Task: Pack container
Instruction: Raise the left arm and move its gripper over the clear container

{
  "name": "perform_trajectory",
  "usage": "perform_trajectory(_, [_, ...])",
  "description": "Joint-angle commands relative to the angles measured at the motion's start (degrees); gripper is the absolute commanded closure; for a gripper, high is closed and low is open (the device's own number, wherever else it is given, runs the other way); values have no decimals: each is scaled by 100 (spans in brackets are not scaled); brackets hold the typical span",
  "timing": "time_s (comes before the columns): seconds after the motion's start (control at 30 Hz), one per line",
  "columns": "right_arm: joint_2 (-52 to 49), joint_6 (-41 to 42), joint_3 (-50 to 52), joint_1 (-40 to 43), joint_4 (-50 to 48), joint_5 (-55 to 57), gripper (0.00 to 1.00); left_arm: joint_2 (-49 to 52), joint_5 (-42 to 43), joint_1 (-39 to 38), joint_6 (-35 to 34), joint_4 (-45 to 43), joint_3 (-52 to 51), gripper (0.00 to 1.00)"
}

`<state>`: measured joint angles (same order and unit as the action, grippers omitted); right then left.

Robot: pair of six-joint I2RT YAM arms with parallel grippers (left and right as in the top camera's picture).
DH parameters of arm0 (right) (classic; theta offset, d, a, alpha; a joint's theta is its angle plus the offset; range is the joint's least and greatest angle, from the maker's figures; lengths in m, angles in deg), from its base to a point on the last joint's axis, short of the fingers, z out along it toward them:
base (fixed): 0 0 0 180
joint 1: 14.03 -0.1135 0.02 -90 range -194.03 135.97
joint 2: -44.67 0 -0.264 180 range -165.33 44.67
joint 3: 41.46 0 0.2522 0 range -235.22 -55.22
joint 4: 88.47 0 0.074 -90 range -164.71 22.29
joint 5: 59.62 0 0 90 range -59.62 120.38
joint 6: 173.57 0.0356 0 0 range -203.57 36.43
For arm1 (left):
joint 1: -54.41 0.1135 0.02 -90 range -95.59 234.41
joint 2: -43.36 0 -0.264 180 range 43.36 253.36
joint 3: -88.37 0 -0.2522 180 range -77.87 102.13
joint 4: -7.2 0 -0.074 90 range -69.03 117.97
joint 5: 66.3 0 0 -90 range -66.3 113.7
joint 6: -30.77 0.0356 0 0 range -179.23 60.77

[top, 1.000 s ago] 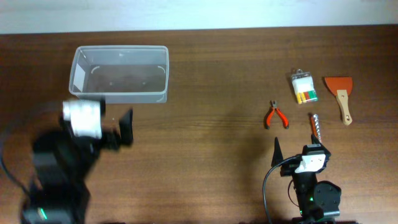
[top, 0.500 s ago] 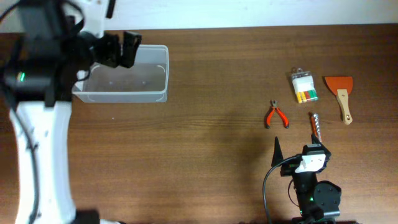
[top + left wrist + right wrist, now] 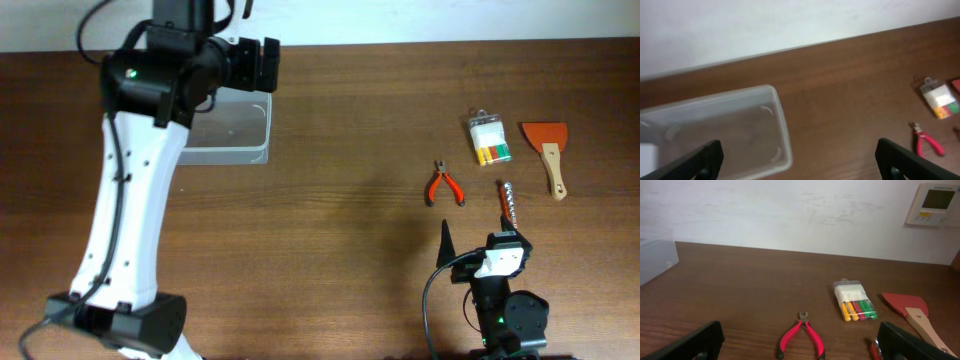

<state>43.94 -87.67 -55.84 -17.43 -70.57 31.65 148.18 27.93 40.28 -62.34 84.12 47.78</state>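
Left tool [image 3: 262,64] has swung above the container [image 3: 236,132], which lies lengthwise left-right.

I can read no text anywhere. At two o'clock in my right wrist view, the wall panel [image 3: 938,203] has print too small to read; the container [image 3: 784,131] carries a white label [image 3: 648,160], lettering indiscernible.

Container [image 3: 236,132] partly behind left arm [image 3: 130,205]

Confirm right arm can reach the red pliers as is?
Probably yes. The red pliers lie on bare table just ahead of the right arm, its jaws open and empty, nothing between them.
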Motion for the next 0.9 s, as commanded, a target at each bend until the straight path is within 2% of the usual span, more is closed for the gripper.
perform_trajectory(0.0, [37, -11, 31, 48, 37, 70, 1, 487, 422, 13, -841, 195, 83, 1])
perform_trajectory(0.2, [37, -11, 31, 48, 37, 70, 1, 973, 422, 15, -664, 400, 85, 1])
perform_trajectory(0.33, [37, -9, 31, 48, 37, 68, 1, 1252, 848, 74, -619, 597, 225, 1])
perform_trajectory(0.43, [37, -9, 31, 48, 37, 70, 1, 1440, 863, 153, -483, 726, 400, 1])
perform_trajectory(0.53, [37, -9, 31, 48, 37, 70, 1, 1672, 767, 166, -319, 962, 522, 1])
perform_trajectory(0.67, [37, -11, 31, 48, 37, 70, 2, 1908, 79, 149, -258, 1045, 522, 1])
perform_trajectory(0.87, [37, 9, 31, 46, 37, 66, 1, 2033, 264, 114, -476, 752, 522, 1])
